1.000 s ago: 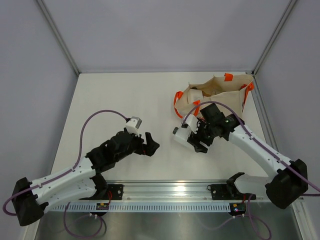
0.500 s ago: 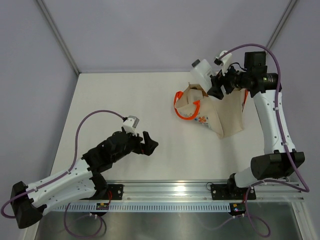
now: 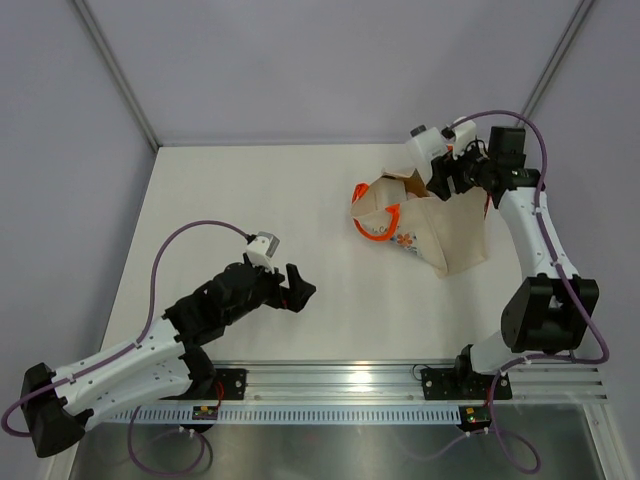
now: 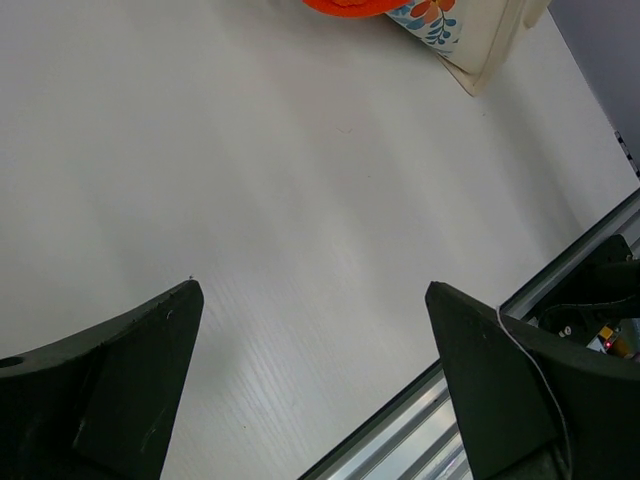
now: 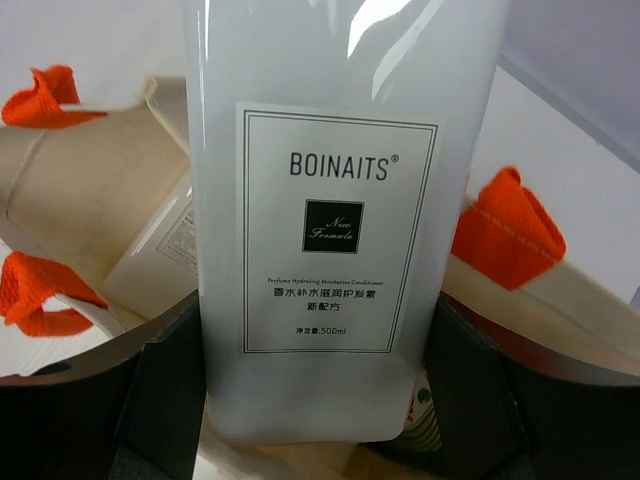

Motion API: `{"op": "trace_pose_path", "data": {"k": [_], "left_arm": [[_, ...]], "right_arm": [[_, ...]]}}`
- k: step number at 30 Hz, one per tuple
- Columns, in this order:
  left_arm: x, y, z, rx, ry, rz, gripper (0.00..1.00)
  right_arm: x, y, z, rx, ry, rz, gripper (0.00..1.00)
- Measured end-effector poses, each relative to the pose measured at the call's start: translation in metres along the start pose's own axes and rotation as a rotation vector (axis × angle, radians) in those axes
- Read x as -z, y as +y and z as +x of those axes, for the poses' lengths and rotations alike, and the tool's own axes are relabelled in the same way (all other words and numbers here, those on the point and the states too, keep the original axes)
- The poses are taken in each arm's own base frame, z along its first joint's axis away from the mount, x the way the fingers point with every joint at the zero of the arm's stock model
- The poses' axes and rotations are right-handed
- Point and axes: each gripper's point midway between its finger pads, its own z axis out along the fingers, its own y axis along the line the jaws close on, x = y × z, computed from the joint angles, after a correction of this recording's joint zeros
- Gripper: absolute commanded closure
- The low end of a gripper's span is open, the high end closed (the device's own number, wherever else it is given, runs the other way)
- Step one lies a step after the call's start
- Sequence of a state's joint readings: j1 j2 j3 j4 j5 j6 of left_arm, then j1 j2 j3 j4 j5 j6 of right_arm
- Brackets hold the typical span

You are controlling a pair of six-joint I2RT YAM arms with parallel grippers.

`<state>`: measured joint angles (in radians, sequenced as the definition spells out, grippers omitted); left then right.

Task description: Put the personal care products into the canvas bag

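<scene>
My right gripper is shut on the flat white rectangular bottle, gripping its lower end while its cap points away. The bottle hangs over the open mouth of the canvas bag at the back right of the table. The bag is beige, with orange handles and a floral print. Inside it, beneath the bottle, lies a cream container, with a bit of green packaging beside it. My left gripper stands open above bare table at the front left, holding nothing.
A metal rail runs along the near edge by the arm bases. Grey walls close the table in at the back and sides. The bag's lower corner shows at the top of the left wrist view.
My right arm has lifted the white bottle from low in front of the bag to above its mouth, then lowered it slightly. The bag has shifted a little. The left arm barely moved.
</scene>
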<state>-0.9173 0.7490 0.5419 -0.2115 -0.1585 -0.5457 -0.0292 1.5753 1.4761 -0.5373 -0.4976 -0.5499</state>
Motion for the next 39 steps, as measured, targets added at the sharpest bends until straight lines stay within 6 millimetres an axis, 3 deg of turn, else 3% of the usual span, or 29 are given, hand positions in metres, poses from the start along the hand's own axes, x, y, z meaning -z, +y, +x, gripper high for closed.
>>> {"op": "trace_pose_path", "data": {"k": [5, 10, 18, 21, 22, 25, 31, 39], "left_arm": [[0.000, 0.001, 0.000, -0.013, 0.001, 0.000, 0.01], [-0.003, 0.001, 0.003, -0.020, 0.014, -0.002, 0.01], [-0.002, 0.000, 0.003, -0.022, 0.013, 0.008, 0.01], [-0.001, -0.001, 0.002, -0.023, 0.009, 0.012, 0.01], [-0.001, -0.001, 0.002, -0.023, 0.008, 0.012, 0.01], [-0.001, -0.001, 0.002, -0.026, 0.010, 0.011, 0.01], [0.000, 0.000, 0.002, -0.034, 0.011, 0.009, 0.01], [0.001, 0.000, 0.003, -0.038, 0.012, 0.009, 0.01]], "right_arm": [[0.039, 0.004, 0.031, -0.015, 0.004, 0.048, 1.00], [0.064, 0.018, 0.034, 0.021, -0.023, 0.072, 1.00], [0.059, 0.009, 0.048, -0.003, 0.015, 0.110, 1.00], [0.050, 0.000, 0.053, -0.017, 0.050, 0.117, 0.89], [0.047, -0.004, 0.052, -0.018, 0.059, 0.120, 0.79], [0.037, -0.015, 0.053, -0.022, 0.101, 0.104, 0.59], [0.033, -0.018, 0.056, 0.021, 0.146, 0.067, 0.55], [0.049, 0.012, 0.056, 0.248, 0.019, 0.022, 0.59]]}}
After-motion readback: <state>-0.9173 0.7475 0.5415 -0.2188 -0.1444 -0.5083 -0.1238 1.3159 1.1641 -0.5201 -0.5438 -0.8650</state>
